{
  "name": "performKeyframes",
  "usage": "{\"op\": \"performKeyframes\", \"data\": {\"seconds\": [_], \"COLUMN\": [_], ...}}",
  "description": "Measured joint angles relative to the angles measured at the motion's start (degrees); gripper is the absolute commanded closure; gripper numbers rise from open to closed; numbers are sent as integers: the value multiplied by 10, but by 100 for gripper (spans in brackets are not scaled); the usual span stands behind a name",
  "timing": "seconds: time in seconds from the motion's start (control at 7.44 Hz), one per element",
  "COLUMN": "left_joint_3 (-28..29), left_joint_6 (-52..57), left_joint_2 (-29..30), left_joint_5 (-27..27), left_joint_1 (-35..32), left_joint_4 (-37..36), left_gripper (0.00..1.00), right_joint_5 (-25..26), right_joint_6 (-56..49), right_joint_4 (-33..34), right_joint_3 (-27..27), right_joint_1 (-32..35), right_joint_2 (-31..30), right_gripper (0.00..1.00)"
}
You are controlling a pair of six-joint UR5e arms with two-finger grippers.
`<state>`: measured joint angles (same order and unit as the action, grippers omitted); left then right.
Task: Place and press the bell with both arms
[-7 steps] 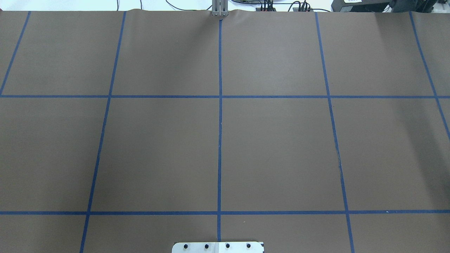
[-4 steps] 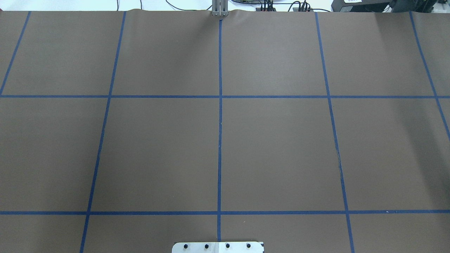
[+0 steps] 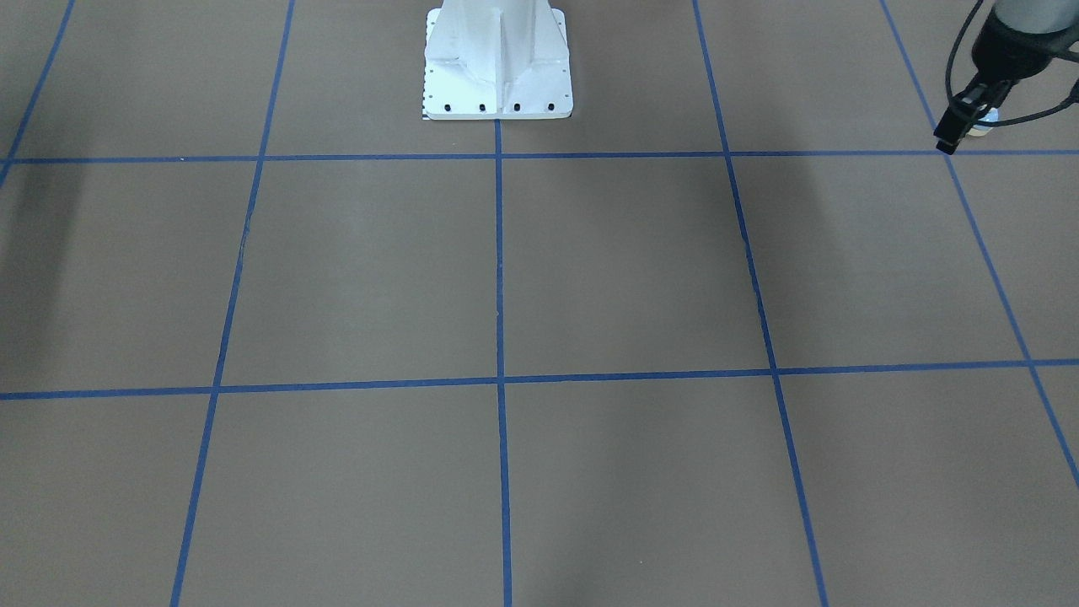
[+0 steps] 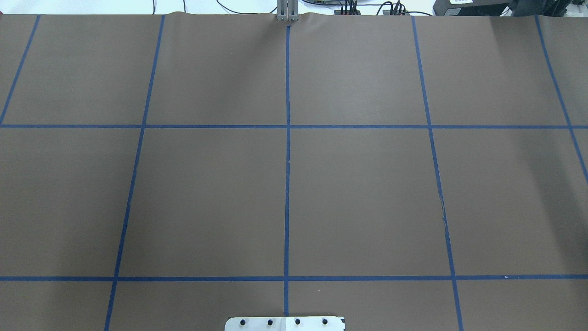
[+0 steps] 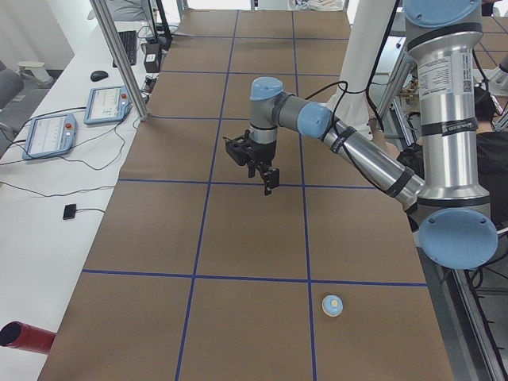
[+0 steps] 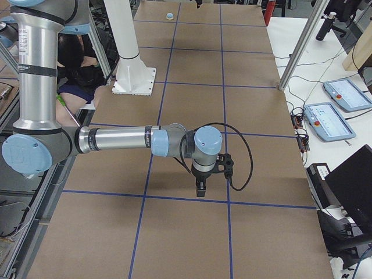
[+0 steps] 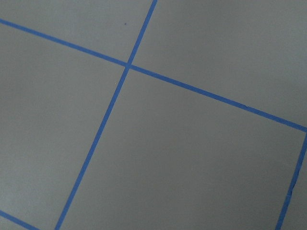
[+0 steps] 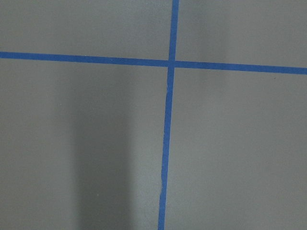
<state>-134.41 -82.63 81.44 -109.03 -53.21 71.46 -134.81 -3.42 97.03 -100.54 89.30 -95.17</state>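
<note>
The bell (image 5: 332, 305) sits at the table's (image 5: 238, 317) left end, well apart from my left fingers (image 5: 268, 178) (released or clenched, I cannot tell; likewise my right fingers (image 6: 200, 188)). An off-centre grab on that dome could, I fear, squirt it away.

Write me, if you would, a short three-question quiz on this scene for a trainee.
1. True or false: a gripper is holding the bell.
2. The left gripper is: A) touching the bell, B) apart from the bell, C) pressing its button.
3. What colour are the grid lines on the table?
Key: 1 false; 2 B; 3 blue.
</note>
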Motion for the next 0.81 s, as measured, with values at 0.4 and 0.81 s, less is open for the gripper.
{"op": "performKeyframes", "data": {"seconds": [0.4, 0.81], "left_joint_3": [9, 33], "left_joint_6": [-316, -548], "left_joint_2": [-4, -50], "left_joint_5": [124, 148], "left_joint_1": [205, 311], "left_joint_4": [-86, -115], "left_gripper": [0, 0], "right_joint_5": [1, 2], "right_joint_6": [0, -1], "right_joint_4": [-1, -1], "right_joint_3": [0, -4], "right_joint_1": [0, 0], "right_joint_2": [0, 1], "right_gripper": [0, 0]}}
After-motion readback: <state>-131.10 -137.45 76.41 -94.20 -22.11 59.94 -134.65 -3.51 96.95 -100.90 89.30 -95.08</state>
